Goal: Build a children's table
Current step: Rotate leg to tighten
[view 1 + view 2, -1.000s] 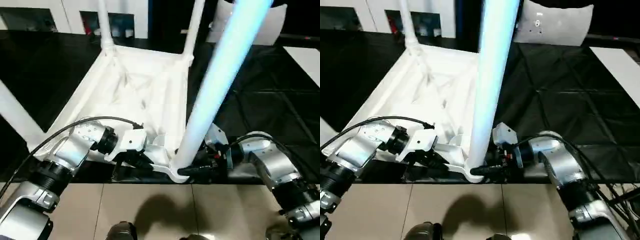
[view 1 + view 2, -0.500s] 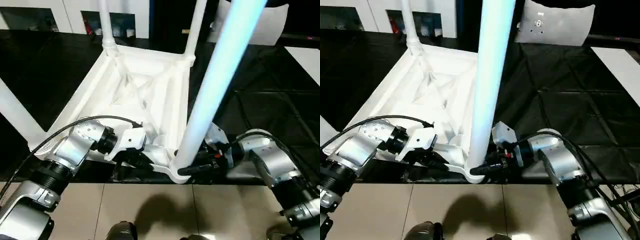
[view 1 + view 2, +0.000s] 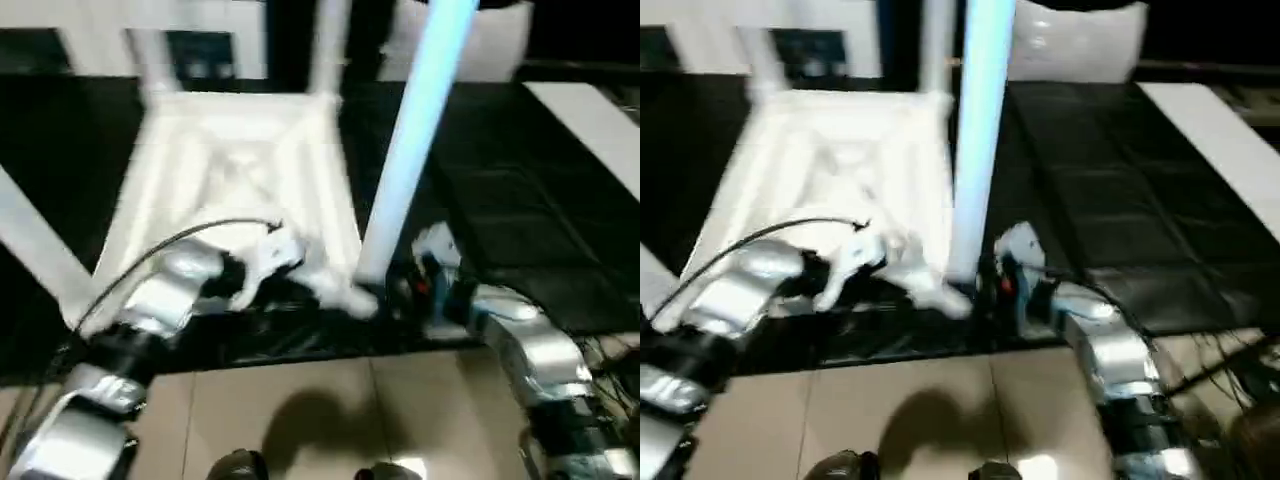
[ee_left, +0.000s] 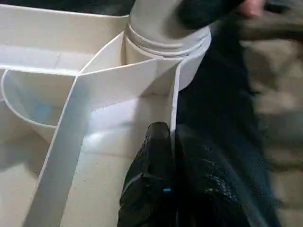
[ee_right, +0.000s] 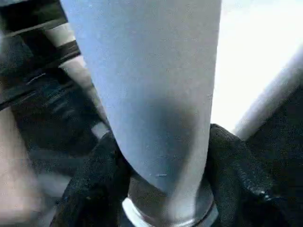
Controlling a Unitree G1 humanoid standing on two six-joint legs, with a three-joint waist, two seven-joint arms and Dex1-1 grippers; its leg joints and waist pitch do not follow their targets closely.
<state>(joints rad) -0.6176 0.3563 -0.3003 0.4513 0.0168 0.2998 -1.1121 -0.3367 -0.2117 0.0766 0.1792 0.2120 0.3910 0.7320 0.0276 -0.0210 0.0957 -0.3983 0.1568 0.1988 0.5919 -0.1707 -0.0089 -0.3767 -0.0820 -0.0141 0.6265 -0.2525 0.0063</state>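
Black mat underneath — upturned table [image 3: 240, 170], near leg [image 3: 405, 160] rising upright from corner socket [image 4: 165, 45]. Right claw [image 5: 163, 189] clasped round leg base; left claw [image 4: 170, 137] pinched on rim [image 4: 173, 101] just beside.

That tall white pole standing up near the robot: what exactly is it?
It is a smooth white plastic tube leg, round and long, standing upright in the near corner socket of the upside-down table top. The right end effector grips its base with black fingers on both sides.
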